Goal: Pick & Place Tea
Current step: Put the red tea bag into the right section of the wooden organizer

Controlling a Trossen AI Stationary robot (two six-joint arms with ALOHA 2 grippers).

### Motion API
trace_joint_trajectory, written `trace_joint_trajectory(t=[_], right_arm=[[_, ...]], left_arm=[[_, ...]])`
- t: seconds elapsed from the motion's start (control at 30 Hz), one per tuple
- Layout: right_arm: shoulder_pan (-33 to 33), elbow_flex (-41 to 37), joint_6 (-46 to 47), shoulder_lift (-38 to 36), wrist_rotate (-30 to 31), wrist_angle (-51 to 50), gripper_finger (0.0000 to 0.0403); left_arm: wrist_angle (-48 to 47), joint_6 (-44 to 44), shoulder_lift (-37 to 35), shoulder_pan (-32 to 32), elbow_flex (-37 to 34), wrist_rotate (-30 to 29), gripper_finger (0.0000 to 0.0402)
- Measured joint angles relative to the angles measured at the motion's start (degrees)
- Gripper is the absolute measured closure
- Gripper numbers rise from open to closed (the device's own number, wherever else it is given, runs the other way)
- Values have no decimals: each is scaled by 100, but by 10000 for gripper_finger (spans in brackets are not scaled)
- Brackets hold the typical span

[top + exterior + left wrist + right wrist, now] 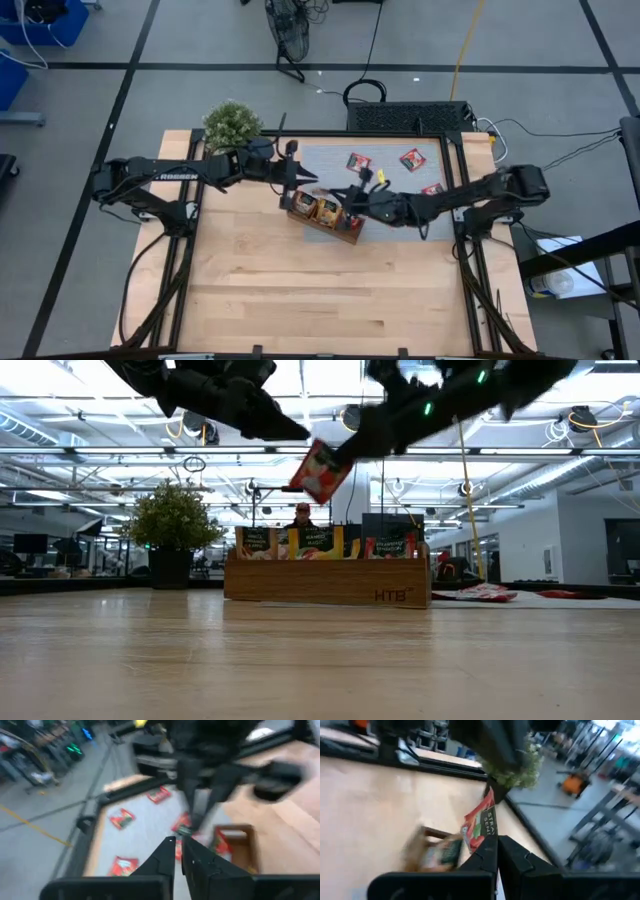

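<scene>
A red tea sachet [320,470] with a light label hangs tilted in the air above the brown wooden tray [330,588]. My right gripper [496,845] is shut on it and reaches in from the table's right over the tray [322,226]. My left gripper [178,849], with its fingers slightly apart, hovers at the tray's far left corner [305,180]; its tip [300,432] is right by the sachet's upper corner. Orange and dark green sachets [312,542] stand upright in the tray. Three red sachets [358,161] [411,158] [432,188] lie flat on the grey mat. My right gripper pinches the red sachet by one edge [484,844] between its two fingers, only at their free ends. It comes slanting down from the table's right. The sachet sticks out beyond the fingertips, tilted and lifted clear above the tray. My left gripper: I cannot tell whether its tip touches the sachet's upper corner [309,448].
A potted plant [232,125] stands at the table's far left corner, close behind my left arm. The grey mat [385,172] covers the far right of the table. Bare wood [320,290] stretches from the tray to the near edge.
</scene>
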Motion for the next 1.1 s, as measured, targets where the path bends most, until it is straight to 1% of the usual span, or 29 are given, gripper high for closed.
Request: trace_joint_trajectory(t=[0.07,0.13,0.23,0.3,0.37,0.43,0.5,0.57,0.63,0.83,1.1], right_arm=[[263,146,513,-236,166,-728,403],[511,394,1139,-315,234,-1473,403],[868,949,2111,-312,234,-3020,403],[1069,1510,2700,-167,392,-3991,403],[1224,2039,3293,29,566,-5180,403],[1259,2486,3915,260,583,-6140,403],[1210,2758,4436,475,506,-6857,403],[1154,2811,4803,624,481,-7167,403],[1094,2811,4928,780,371,-7158,403],[1004,2813,5019,1191,161,-7069,403],[943,2813,5155,1531,173,-7256,403]], left_arm=[[98,17,-32,0,3,-141,353],[188,44,-104,24,-3,-356,345],[393,141,-121,63,8,-775,337],[440,83,-103,101,-1,-1013,336],[512,16,-111,105,1,-1130,336],[494,-5,-110,103,1,-1182,335],[453,-8,-105,101,1,-1181,335],[463,-48,-107,101,1,-1181,335],[445,-83,-107,101,1,-1186,335],[363,-120,-107,105,1,-1186,334],[230,-194,-107,107,1,-1190,334]])
